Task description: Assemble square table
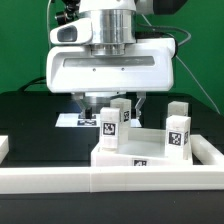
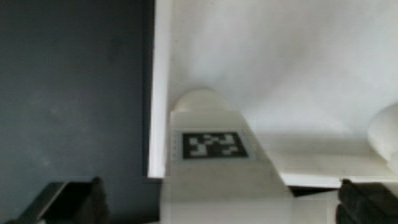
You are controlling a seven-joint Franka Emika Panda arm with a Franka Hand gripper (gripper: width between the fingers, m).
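Note:
The white square tabletop (image 1: 150, 152) lies flat with a tag on its front edge. Legs stand upright on it: one tagged leg (image 1: 110, 127) at the front, a second (image 1: 122, 109) just behind it, a third (image 1: 178, 130) toward the exterior view's right. My gripper (image 1: 112, 106) hangs right above the front leg. In the wrist view the tagged leg (image 2: 217, 150) stands between my dark fingers (image 2: 71, 203), with a gap on each side. My gripper (image 2: 222, 208) is open and holds nothing. The tabletop (image 2: 285, 60) fills the area behind the leg.
The long white rail (image 1: 110, 178) runs along the front of the black workspace. The marker board (image 1: 68, 120) lies on the table behind the tabletop, toward the exterior view's left. Another leg's rounded edge (image 2: 382, 135) shows beside the tagged leg in the wrist view.

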